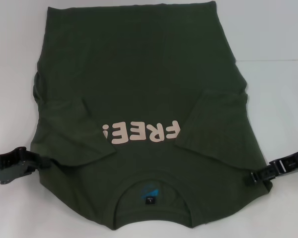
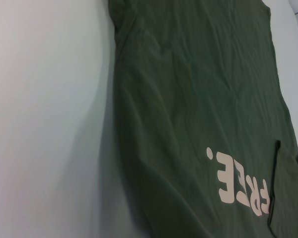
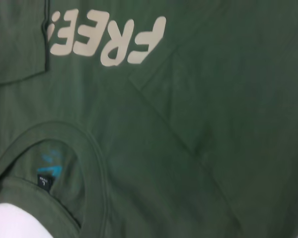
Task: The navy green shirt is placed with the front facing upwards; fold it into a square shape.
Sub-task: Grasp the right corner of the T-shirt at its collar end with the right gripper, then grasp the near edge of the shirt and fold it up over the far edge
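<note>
Sleeves in, body folds left to do.

You see the navy green shirt [image 1: 144, 89] flat on the white table [image 1: 273, 29], print up, both sleeves folded inward; left gripper [image 1: 37, 162] and right gripper [image 1: 256, 177] sit at its shoulder edges, grip state impossible to tell.

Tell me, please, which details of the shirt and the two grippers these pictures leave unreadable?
- Collar label: text too small, right wrist view.
- Left gripper, right gripper: tips lost against the cloth in the head view; wrist views show neither.
</note>
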Robot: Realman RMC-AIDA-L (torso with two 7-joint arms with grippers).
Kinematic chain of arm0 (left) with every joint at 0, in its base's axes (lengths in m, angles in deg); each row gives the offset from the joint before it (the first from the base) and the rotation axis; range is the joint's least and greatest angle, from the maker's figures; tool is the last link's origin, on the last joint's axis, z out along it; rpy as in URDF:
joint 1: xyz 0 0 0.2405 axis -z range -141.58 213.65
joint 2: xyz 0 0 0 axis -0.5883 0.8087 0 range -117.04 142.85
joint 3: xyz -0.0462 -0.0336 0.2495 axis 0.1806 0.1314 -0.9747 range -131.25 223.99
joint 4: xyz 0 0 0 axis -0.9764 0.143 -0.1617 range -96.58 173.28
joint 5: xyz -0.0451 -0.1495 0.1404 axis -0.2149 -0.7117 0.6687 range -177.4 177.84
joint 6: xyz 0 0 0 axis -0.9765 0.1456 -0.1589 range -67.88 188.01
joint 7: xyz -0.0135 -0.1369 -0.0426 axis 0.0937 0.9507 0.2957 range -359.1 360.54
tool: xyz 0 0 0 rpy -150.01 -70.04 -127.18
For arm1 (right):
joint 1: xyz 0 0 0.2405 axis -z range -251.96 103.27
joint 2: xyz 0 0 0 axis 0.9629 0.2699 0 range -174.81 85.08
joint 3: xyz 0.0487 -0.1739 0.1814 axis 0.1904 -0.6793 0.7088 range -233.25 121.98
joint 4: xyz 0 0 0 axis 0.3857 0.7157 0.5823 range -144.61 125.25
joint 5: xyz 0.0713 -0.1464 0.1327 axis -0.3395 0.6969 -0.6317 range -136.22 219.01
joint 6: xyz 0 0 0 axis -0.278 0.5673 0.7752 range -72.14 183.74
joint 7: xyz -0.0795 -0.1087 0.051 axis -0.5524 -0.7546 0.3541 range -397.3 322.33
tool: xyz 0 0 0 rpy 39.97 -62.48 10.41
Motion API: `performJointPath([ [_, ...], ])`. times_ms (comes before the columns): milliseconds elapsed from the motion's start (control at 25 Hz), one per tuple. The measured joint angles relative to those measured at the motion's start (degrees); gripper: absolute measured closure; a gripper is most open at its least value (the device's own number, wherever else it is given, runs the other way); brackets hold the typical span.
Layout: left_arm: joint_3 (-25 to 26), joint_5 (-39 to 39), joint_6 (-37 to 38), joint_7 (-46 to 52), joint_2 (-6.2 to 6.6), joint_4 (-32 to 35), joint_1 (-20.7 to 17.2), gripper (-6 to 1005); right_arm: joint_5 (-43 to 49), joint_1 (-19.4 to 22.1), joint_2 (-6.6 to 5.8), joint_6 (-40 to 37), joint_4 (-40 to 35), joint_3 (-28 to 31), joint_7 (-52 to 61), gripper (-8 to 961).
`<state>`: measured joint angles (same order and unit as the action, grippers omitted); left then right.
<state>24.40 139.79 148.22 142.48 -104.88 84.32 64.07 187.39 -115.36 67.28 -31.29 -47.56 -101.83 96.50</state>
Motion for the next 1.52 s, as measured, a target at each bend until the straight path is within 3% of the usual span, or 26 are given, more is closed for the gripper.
performJointPath([
  [400,0.0,0.0,0.1,0.0,-0.07,0.0,0.0,957,0.0,-0.4,0.48,0.5,0.0,0.1,1.0,111],
  [600,0.0,0.0,0.0,-0.1,-0.07,0.0,-0.1,958,0.1,-0.4,0.47,0.5,0.0,-0.2,1.0,314],
  [1160,0.1,-1.0,0.5,-1.6,-0.07,-0.1,-0.3,957,-0.2,-0.2,0.62,1.3,0.0,0.2,1.2,768],
  [1400,0.1,-1.3,1.3,-3.0,-0.07,-0.1,-0.3,958,-0.5,0.1,0.7,0.9,-0.1,0.2,1.2,936],
  [1520,0.1,-1.3,3.4,-4.3,-0.07,0.0,-0.5,958,-0.5,0.2,0.44,-0.7,-0.4,0.2,1.2,936],
])
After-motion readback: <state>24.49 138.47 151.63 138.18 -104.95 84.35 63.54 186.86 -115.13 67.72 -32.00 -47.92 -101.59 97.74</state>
